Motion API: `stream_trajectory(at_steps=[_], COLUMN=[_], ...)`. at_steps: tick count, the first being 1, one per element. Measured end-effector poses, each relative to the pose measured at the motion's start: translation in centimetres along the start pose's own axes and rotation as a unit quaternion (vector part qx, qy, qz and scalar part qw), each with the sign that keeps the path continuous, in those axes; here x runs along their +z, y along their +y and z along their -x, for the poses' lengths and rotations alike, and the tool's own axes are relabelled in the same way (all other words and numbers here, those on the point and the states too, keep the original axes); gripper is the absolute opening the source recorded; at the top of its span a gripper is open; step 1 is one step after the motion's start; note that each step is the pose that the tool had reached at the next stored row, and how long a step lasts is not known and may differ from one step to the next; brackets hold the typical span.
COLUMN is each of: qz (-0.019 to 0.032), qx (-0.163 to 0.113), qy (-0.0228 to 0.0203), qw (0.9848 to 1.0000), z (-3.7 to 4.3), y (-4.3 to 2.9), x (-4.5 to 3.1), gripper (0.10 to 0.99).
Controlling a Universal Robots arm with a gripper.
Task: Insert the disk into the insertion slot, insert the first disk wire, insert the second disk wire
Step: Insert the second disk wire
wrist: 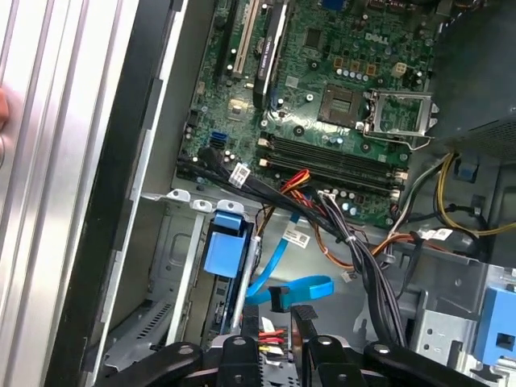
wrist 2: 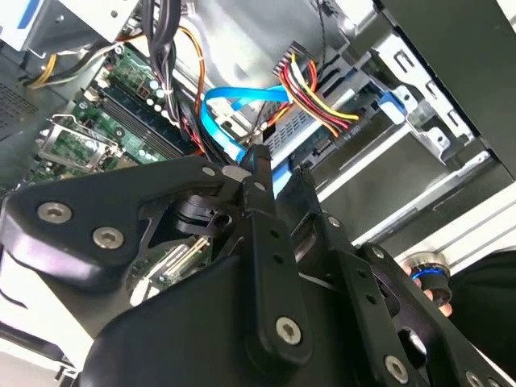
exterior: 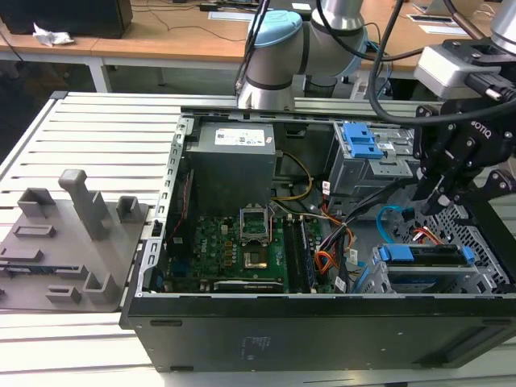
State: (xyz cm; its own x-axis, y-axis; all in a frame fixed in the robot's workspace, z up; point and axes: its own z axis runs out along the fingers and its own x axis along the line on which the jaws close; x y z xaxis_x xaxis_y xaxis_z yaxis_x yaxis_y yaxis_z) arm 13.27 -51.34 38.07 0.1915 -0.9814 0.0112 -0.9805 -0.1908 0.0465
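hand [wrist 2: 280,171] open beside second disk wire [wrist 2: 242,98] — blue loop, near insertion slot [exterior: 419,278]

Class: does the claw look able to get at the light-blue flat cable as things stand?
Probably yes. The claw sits right at one end of the light-blue cable in the second wrist view, nothing between them; red and yellow wires crowd beside.
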Motion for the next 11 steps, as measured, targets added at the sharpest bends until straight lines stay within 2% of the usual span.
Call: stream_trajectory(at_steps=[4,5,9,11], qz=[-0.0005,-0.0005,-0.0008,-0.0006], qx=[-0.042,-0.047,-0.048,-0.047], qy=[0.002,0.0023,0.0023,0.0032], qw=[0.9991,0.9989,0.9989,0.9989], z=[0.11,0.23,0.61,0.69], y=[-0.04,0.15,1.65,2.09], x=[0.04,0.14,0.72,1.01], gripper=[0.302,0.302,0.302,0.302])
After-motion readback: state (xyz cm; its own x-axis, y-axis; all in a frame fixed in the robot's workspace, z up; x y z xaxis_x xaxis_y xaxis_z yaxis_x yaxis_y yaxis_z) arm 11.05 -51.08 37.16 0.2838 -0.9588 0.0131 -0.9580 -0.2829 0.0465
